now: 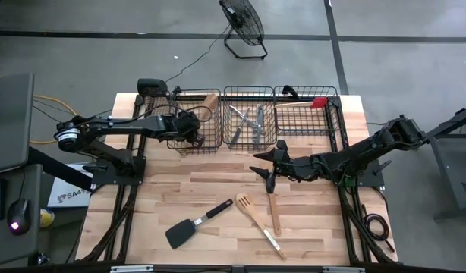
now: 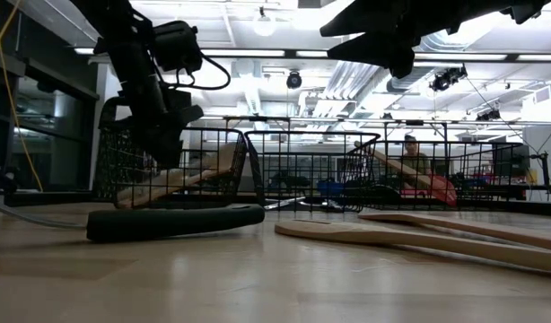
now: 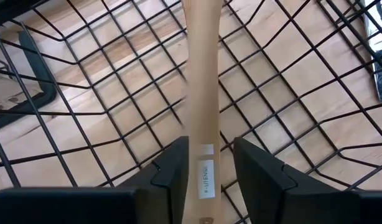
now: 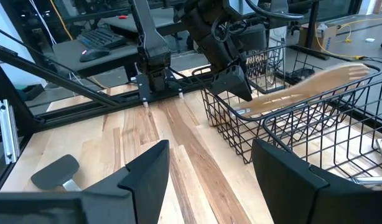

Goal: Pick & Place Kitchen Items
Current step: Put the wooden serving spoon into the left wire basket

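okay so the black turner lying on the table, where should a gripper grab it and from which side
Grip the black turner on its slim handle, near the middle, coming straight down from above. It lies flat on the table, so fingers can straddle the handle crosswise; the broad flat blade offers little to pinch.

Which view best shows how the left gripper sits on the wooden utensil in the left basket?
The left wrist view: the left gripper has its fingers either side of the wooden utensil's handle, over the left basket. The high view shows only the arm above it; the low and right wrist views show it from farther off.

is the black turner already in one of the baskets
No, the black turner lies on the bare table, well short of the baskets.
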Controlling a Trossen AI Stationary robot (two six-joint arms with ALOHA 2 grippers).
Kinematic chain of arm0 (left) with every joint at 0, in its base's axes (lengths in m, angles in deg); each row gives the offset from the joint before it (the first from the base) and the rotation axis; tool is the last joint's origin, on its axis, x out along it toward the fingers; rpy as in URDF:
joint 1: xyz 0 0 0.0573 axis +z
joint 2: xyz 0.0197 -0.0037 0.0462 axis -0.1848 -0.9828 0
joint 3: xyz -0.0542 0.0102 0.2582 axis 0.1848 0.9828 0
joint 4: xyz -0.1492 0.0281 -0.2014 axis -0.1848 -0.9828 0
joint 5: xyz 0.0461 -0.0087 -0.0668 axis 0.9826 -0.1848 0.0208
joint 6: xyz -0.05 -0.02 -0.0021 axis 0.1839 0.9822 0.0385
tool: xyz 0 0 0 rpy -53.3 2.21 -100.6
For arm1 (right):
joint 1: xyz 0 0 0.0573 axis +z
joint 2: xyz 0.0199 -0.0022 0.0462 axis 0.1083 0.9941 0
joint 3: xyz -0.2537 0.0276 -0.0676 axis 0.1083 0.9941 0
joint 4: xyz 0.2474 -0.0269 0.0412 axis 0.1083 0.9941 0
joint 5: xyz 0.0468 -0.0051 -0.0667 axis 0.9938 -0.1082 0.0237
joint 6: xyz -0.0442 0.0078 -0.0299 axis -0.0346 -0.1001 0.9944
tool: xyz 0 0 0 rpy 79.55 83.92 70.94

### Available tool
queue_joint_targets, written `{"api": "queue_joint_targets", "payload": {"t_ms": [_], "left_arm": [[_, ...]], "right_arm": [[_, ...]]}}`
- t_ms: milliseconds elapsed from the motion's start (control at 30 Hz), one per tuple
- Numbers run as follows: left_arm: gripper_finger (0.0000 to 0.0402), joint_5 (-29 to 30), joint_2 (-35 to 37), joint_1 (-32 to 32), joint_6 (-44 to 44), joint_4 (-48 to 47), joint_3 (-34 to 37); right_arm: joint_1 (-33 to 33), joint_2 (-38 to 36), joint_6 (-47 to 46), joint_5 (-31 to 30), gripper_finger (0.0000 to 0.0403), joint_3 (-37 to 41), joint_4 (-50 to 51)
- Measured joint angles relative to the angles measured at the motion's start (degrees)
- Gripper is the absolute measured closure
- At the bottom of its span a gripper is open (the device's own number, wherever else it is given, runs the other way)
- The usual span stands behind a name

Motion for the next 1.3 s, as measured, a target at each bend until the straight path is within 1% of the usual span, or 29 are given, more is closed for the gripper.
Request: {"api": "queue_joint_targets", "payload": {"t_ms": [433, 633, 867, 1033, 1167, 1300], "left_arm": [[0.0324, 0.1, -0.04, 0.02, 0.01, -0.04, 0.05], [0.0342, 1.03, -0.04, -0.01, -0.32, -0.03, 0.09], [0.0397, 0.87, 0.37, -0.01, -3.24, 0.39, 0.12], [0.04, 1.82, 1.64, -0.01, -6.98, -0.36, -0.66], [0.0399, 1.91, 2.55, -0.01, -8.06, -0.48, -2.29], [0.04, 2.57, 2.51, -0.01, -9.07, -3.34, -3.92]], "right_arm": [[0.0, 0.0, 0.0, 0.0, 0.0183, 0.0, 0.02], [0.0, 0.0, 0.0, 0.02, 0.0183, 0.0, 0.02], [-0.01, 0.0, -0.19, 0.02, 0.0183, 0.0, 0.81], [-0.02, -0.02, -0.22, 0.02, 0.0183, 0.0, 1.11], [0.0, -0.02, -0.22, 0.02, 0.0183, 0.0, 1.16], [0.02, -0.02, -0.79, 0.03, 0.0183, 0.0, 1.72]]}}
